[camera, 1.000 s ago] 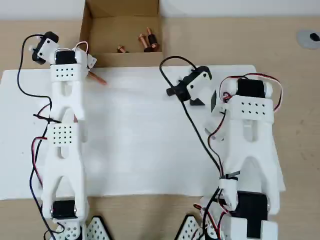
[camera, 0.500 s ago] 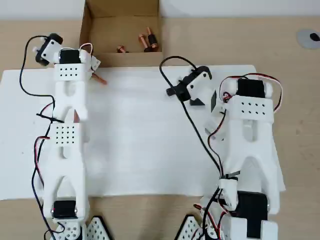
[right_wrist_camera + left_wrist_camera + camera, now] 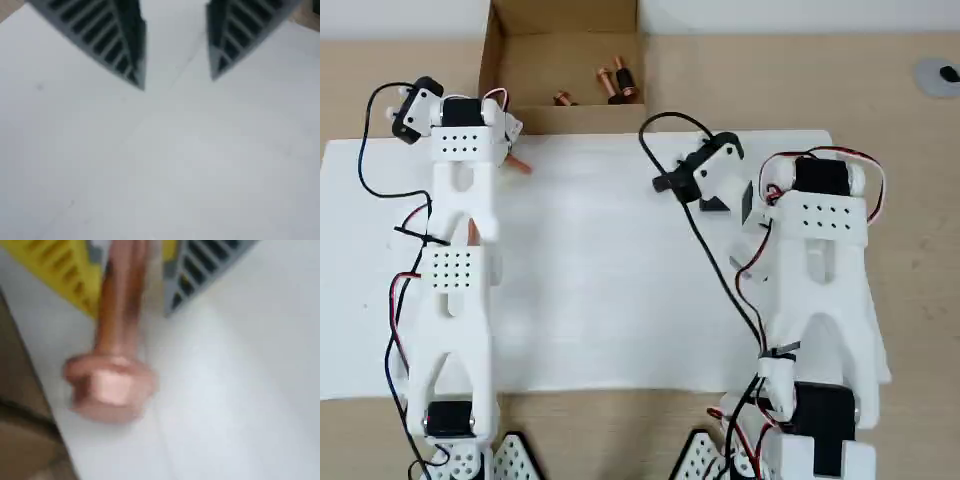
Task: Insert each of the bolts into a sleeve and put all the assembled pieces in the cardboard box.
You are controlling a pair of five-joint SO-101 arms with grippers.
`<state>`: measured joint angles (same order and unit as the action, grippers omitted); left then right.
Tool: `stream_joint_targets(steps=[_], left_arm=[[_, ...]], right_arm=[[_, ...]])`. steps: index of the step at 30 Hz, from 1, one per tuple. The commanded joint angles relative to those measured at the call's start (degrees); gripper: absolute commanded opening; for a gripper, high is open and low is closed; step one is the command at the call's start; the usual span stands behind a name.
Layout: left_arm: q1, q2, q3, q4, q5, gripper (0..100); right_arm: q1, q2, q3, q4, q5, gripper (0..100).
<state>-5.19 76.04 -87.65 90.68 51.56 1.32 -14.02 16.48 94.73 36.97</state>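
A wooden table [image 3: 920, 200] carries a white sheet [image 3: 600, 280] and a cardboard box [image 3: 535, 70]

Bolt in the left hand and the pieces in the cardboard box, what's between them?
High view: beyond the bolt, a strip of white sheet, then the cardboard box's front wall.

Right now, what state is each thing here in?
left gripper, shut on the bolt.
bolt, gripped by its shank, head sticking out.
right gripper, open, empty, above the white sheet.
cardboard box, open-topped, with copper pieces inside.
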Motion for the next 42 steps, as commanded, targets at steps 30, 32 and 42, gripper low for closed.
stream_joint_targets(steps=[30, 32, 42], left_arm=[[4.75, -36.79, 21.36, 9.93, -44.22, 0], [5.19, -39.34, 33.14, 9.93, -47.38, 0], [5.19, -48.75, 69.10, -5.36, -48.00, 1]], right_arm=[[7.96, -0.57, -0.04, 0.09, -0.35, 10.5], [9.01, -0.57, -0.04, 0.09, -0.26, 10.5], [10.33, -0.57, -0.04, -0.26, -0.18, 10.5]])
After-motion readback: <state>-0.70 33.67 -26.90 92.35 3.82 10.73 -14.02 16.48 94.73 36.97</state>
